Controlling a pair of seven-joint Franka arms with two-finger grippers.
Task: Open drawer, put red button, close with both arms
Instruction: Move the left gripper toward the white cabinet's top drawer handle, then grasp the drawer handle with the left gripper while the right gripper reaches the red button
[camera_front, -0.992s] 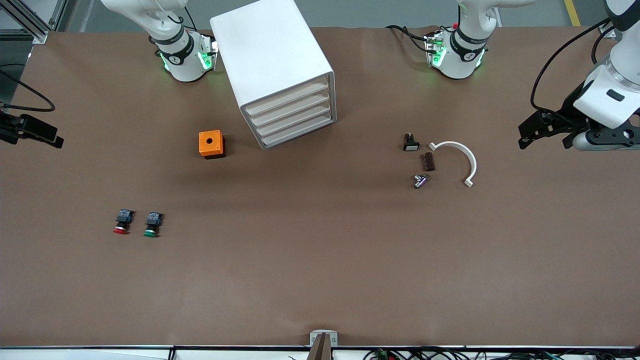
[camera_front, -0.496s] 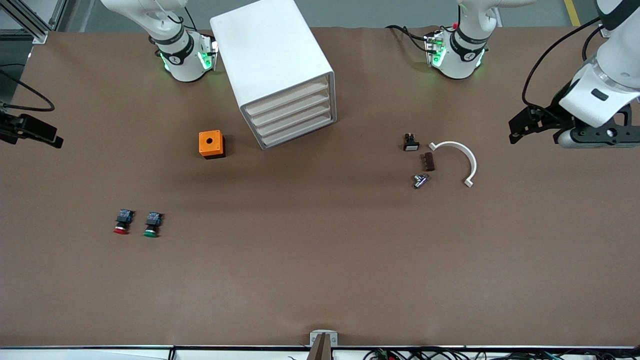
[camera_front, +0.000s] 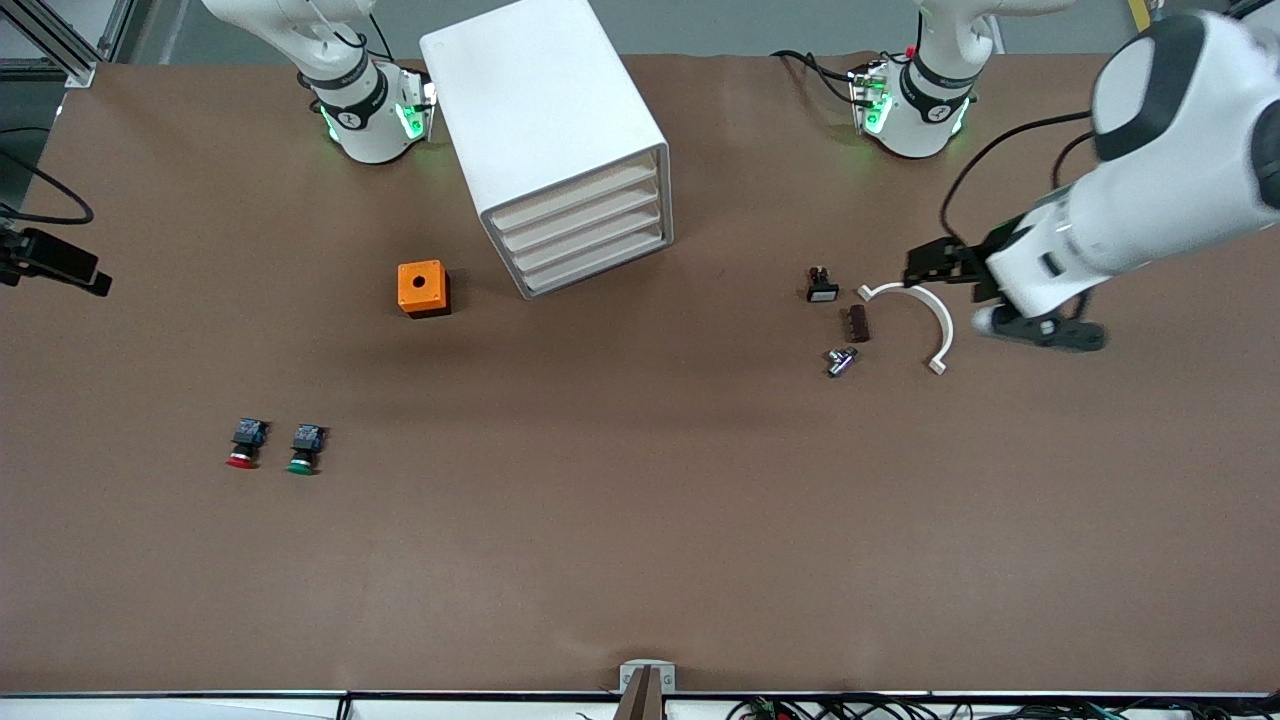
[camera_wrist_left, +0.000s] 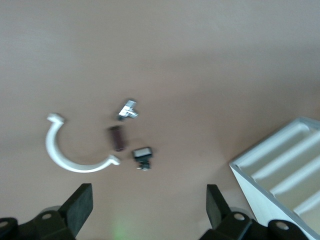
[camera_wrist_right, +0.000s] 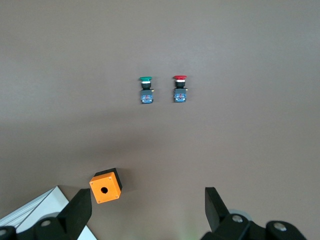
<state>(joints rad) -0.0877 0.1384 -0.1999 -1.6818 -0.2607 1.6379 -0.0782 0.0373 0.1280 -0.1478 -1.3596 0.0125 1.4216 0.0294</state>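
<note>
The red button (camera_front: 241, 447) lies on its side on the brown table toward the right arm's end, beside a green-capped twin (camera_front: 303, 450); the right wrist view shows the red button (camera_wrist_right: 179, 89) too. The white drawer cabinet (camera_front: 545, 120) stands near the robots' bases, and all its drawer fronts (camera_front: 585, 236) are shut. My left gripper (camera_front: 925, 266) hangs open and empty over one end of a white curved piece (camera_front: 930, 310). My right gripper (camera_wrist_right: 147, 200) is open, holds nothing and hangs high over the right arm's end of the table.
An orange box (camera_front: 422, 288) with a round hole sits beside the cabinet, nearer the camera. Small parts lie by the curved piece: a black switch block (camera_front: 822, 286), a dark brown strip (camera_front: 857, 323) and a metal fitting (camera_front: 840, 361).
The left arm has swung in from the table's end toward the middle, bringing its open gripper over the curved piece. The right gripper has barely shifted.
</note>
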